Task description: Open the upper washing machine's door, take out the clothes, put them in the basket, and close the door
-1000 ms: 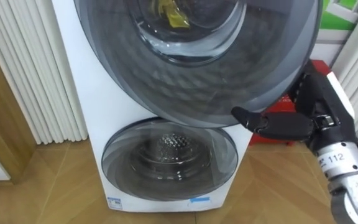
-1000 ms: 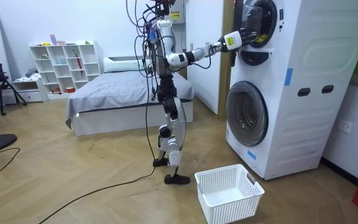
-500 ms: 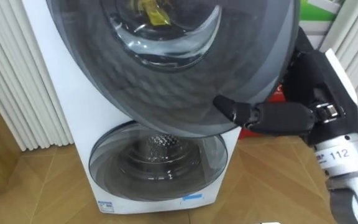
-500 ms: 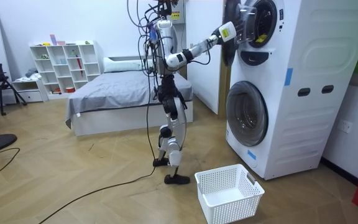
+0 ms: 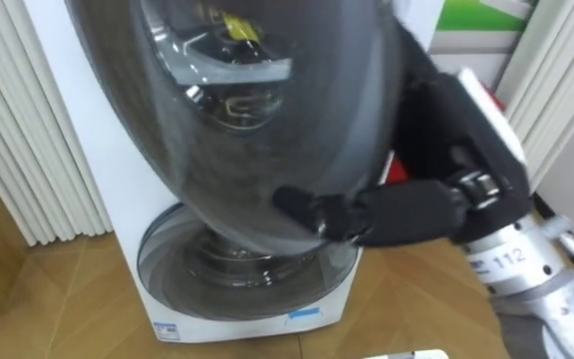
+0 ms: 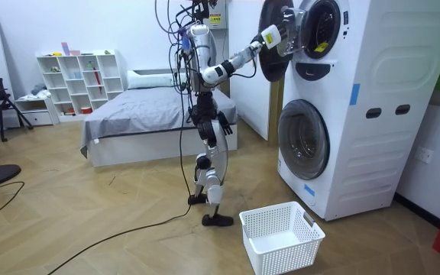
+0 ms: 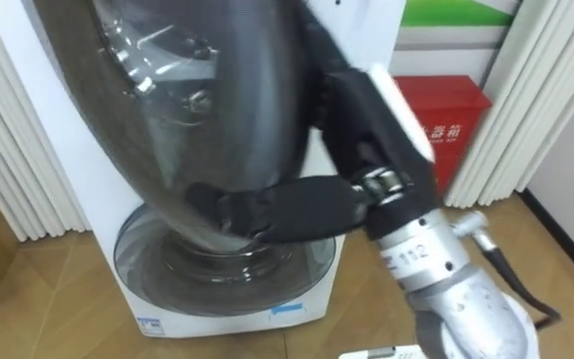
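A stacked white washing machine [image 6: 357,107] stands before me. Its upper round dark-glass door [image 5: 267,130] hangs partly open, and in the room view this door [image 6: 272,46] stands out from the machine's front. My right hand [image 5: 417,204] is open against the door's lower rim, with the thumb [image 5: 307,211] across the glass face and the palm behind the edge. A yellow cloth [image 5: 235,25] shows through the glass, and the room view shows that cloth [image 6: 317,47] inside the upper drum. The lower door [image 5: 237,284] is closed.
A white laundry basket [image 6: 281,237] sits on the wooden floor in front of the machine, to my right. White slatted panels [image 5: 8,130] flank the machine on the left, and a red box [image 7: 446,110] stands behind on the right. A bed [image 6: 143,114] is behind me.
The upper door has swung further open toward my left, and my right hand has moved with it on the rim. The eye view has shifted as well.
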